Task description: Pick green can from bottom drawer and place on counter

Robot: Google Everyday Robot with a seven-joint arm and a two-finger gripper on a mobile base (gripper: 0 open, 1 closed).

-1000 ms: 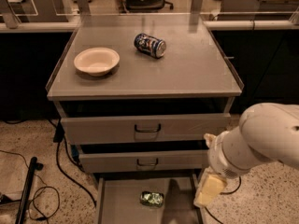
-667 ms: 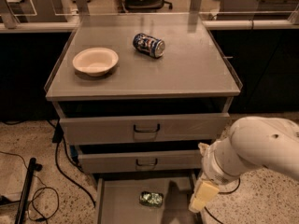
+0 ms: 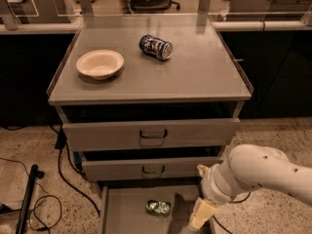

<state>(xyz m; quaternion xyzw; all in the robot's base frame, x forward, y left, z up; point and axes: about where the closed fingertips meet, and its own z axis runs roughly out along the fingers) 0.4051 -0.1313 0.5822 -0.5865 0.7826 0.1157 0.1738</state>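
The green can (image 3: pixel 158 207) lies on its side on the floor of the open bottom drawer (image 3: pixel 122 213), near the drawer's middle. The counter (image 3: pixel 195 77) is the grey top of the drawer cabinet. My white arm comes in from the right, and my gripper (image 3: pixel 202 214) hangs over the right part of the bottom drawer, to the right of the green can and apart from it. Two cream-coloured fingers show.
A cream bowl (image 3: pixel 100 63) and a blue-and-white can (image 3: pixel 155 47) on its side sit on the counter. Two upper drawers with dark handles (image 3: pixel 153 134) stand slightly open. Cables and a dark pole (image 3: pixel 27 199) lie on the floor at left.
My arm and gripper have moved down, closer to the green can. The can and the counter's things have not moved.
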